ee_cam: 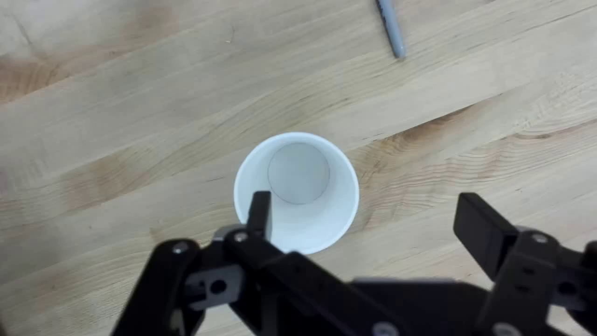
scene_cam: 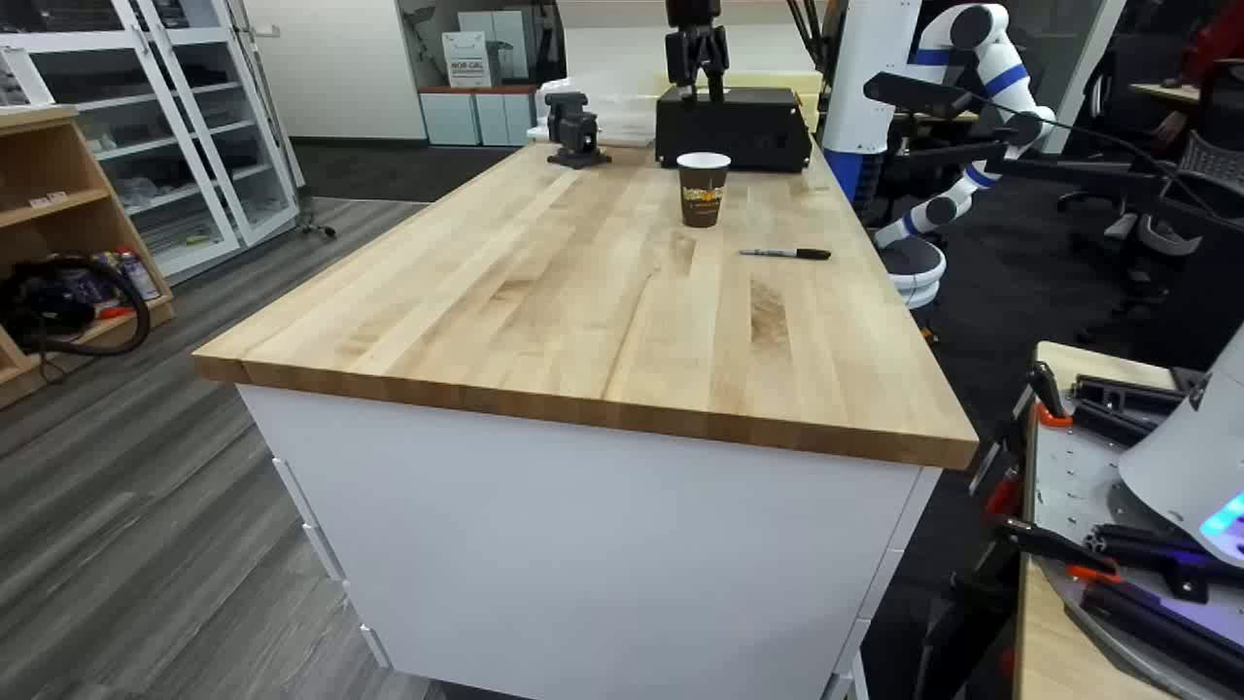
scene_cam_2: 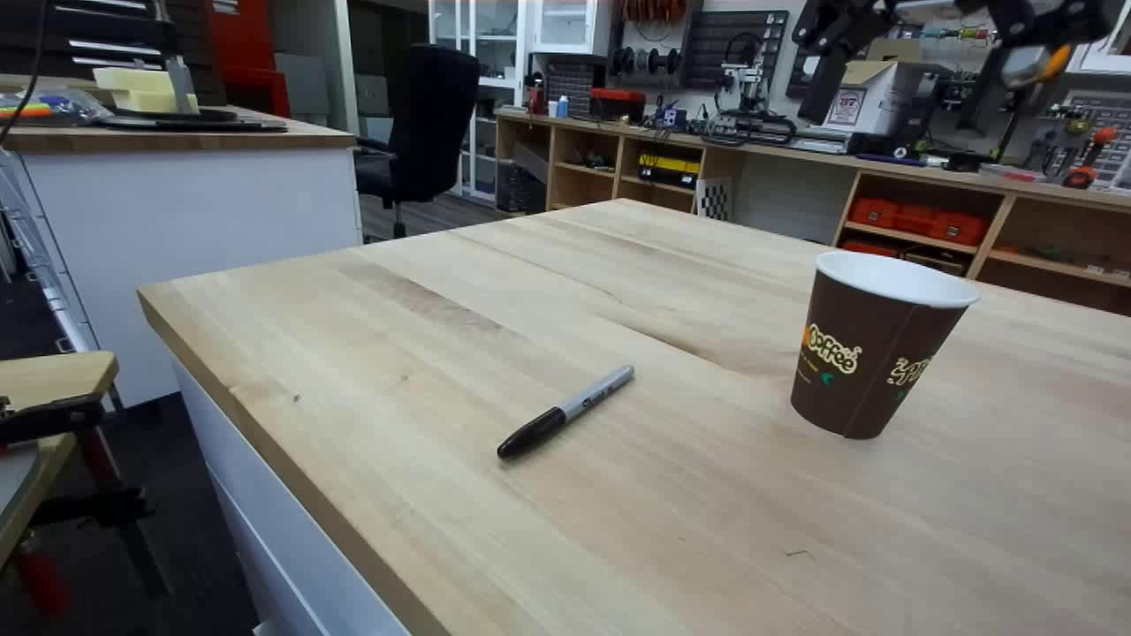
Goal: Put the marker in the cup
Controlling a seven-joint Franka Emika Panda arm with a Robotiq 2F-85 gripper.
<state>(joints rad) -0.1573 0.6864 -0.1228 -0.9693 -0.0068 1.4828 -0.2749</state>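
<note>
The marker [scene_cam: 785,253] lies flat on the wooden table, with a black cap and a grey body; it also lies there in an exterior view [scene_cam_2: 565,412]. In the wrist view only the grey end of the marker [ee_cam: 392,30] shows at the top edge. The dark-brown cup [scene_cam: 702,192] stands upright and empty near the marker, with a white inside and rim; it shows in an exterior view [scene_cam_2: 870,353] and from above in the wrist view [ee_cam: 317,224]. My gripper [ee_cam: 366,205] is open and empty, high above the table; its left finger overlaps the cup in the wrist view.
A black box [scene_cam: 734,131] and a dark vise-like object [scene_cam: 575,131] stand at the far end of the wooden table [scene_cam: 486,311]. A white robot arm [scene_cam: 1001,73] with blue bands stands beside the table. Shelves [scene_cam_2: 919,221] and a chair [scene_cam_2: 428,124] are beyond it.
</note>
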